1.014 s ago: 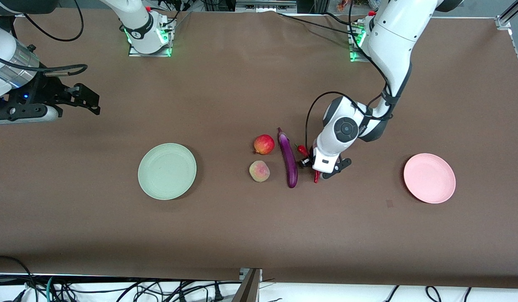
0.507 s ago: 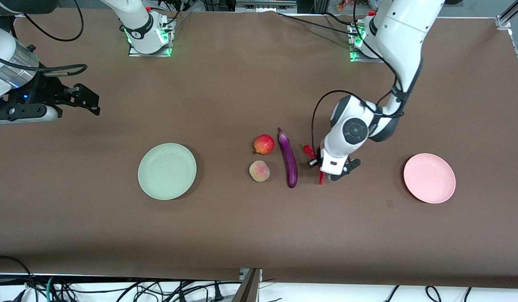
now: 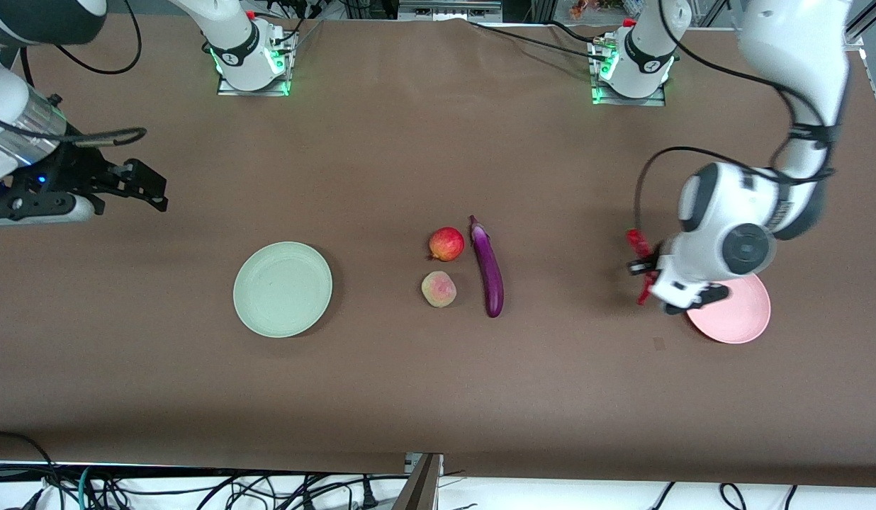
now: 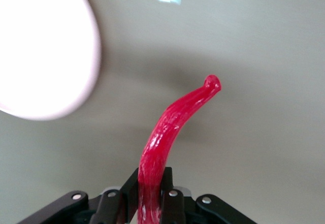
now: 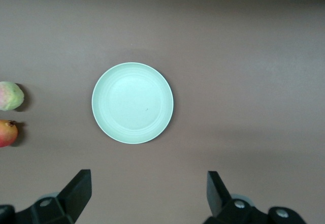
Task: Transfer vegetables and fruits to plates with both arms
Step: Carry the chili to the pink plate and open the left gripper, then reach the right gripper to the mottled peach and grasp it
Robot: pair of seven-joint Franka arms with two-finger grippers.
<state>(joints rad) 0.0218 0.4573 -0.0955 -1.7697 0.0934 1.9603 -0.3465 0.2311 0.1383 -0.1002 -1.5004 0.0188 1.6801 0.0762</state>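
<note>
My left gripper (image 3: 648,278) is shut on the red chili pepper (image 3: 638,246) and holds it in the air over the table beside the pink plate (image 3: 737,317). In the left wrist view the chili (image 4: 167,132) sticks out from between the jaws, with the pink plate (image 4: 40,51) off to one side. The purple eggplant (image 3: 487,265), the red round fruit (image 3: 446,243) and the peach (image 3: 439,289) lie at mid table. The mint green plate (image 3: 283,288) is bare. My right gripper (image 3: 144,180) is open and waits high at the right arm's end; its wrist view shows the green plate (image 5: 132,102).
Both arm bases (image 3: 250,53) stand along the table's farthest edge. Cables hang off the table's near edge (image 3: 197,489). A small dark mark (image 3: 659,344) is on the cloth near the pink plate.
My left gripper has carried the chili up off the table from beside the eggplant toward the pink plate. The right arm has barely moved.
</note>
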